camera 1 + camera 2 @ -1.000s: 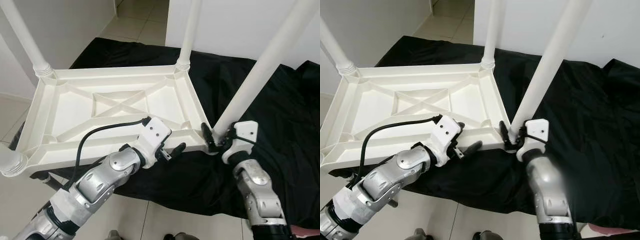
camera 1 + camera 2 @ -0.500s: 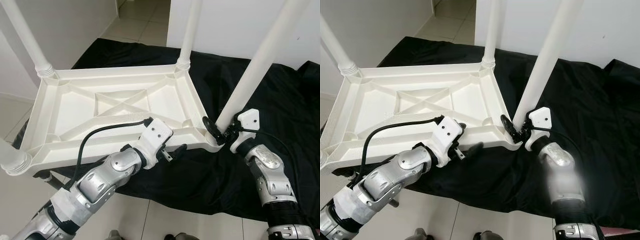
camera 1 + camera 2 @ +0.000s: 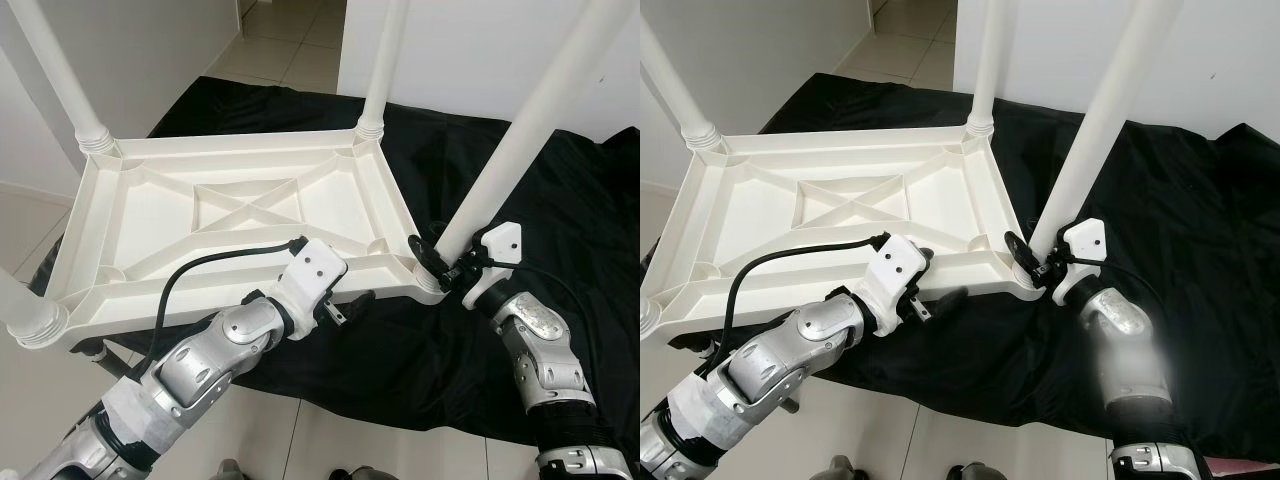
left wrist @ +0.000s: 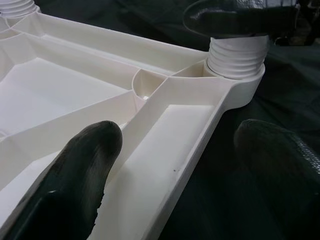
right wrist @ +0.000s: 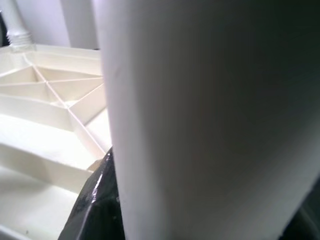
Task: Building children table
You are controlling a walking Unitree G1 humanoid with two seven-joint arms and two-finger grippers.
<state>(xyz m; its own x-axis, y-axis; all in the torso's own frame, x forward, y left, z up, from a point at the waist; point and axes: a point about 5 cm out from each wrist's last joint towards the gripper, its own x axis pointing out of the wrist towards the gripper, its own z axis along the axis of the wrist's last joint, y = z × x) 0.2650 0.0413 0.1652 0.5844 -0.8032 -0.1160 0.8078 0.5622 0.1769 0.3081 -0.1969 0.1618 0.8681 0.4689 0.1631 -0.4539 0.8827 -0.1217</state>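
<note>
While the white tabletop (image 3: pixel 240 215) lies upside down on a black cloth (image 3: pixel 560 200) spread over a table, four white legs rise from its corners, and white walls (image 3: pixel 1230 60) stand close behind. The left gripper (image 3: pixel 335 300) straddles the near rim, its fingers (image 4: pixel 75 170) one inside the frame and one outside, open around the edge. The right gripper (image 3: pixel 440 262) clamps the base of the near-right leg (image 3: pixel 520 140), just above its threaded socket (image 4: pixel 235 60); that leg blocks most of the right wrist's sight. Compared with a second ago, the right forearm has swung outward to the right, and the leg stands a little less tilted.
</note>
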